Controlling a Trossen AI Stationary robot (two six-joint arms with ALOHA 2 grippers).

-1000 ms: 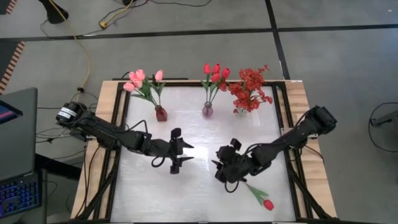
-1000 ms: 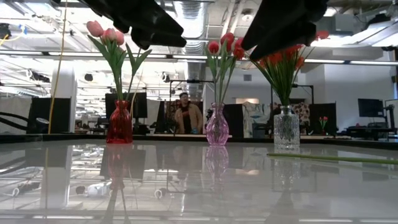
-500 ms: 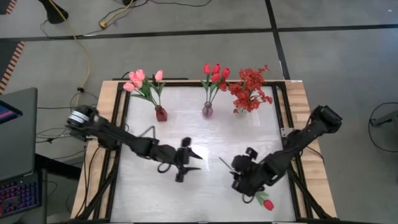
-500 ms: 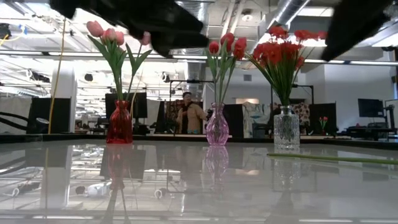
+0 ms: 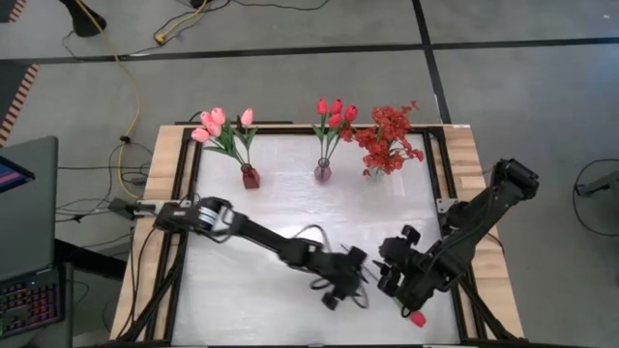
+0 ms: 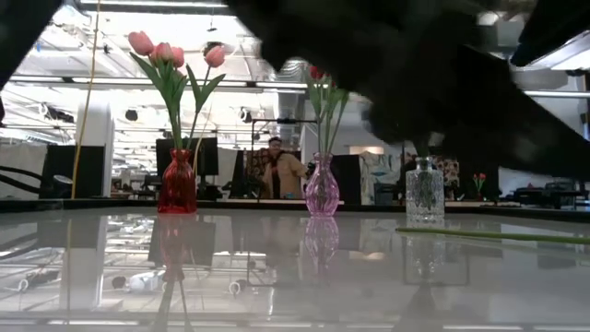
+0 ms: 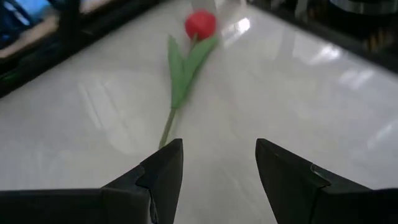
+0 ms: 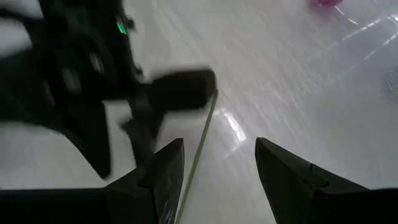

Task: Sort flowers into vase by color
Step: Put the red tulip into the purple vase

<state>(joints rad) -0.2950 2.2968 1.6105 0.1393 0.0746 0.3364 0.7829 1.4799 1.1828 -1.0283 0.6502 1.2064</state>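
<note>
A red tulip [image 7: 200, 25] lies flat on the white table near its near right corner, its leaf [image 7: 185, 70] and thin stem [image 6: 489, 235] resting on the surface. My left gripper [image 7: 217, 163] is open and low over the table. The stem runs on under one finger [image 7: 163, 167]. My right gripper [image 8: 217, 165] is open above the same stem [image 8: 202, 144], which runs between its fingers. In the high view the two grippers [image 5: 360, 279] [image 5: 387, 265] face each other, and only the tulip's head [image 5: 418, 317] and parts of its stem show.
Along the far edge stand a red vase [image 5: 250, 177] with pink tulips [image 6: 166, 51], a pink vase [image 5: 322, 172] with red tulips, and a clear vase [image 5: 375, 170] with red blossom sprays. A person [image 6: 281, 171] stands in the room behind. The table's left half [image 5: 232, 280] holds nothing but the red vase and its tulips.
My left arm has stretched from the table's middle toward the near right corner, bringing its gripper down to the tulip's stem end. My right gripper has moved toward the near right corner, to above the tulip. The tulip has stayed where it was.
</note>
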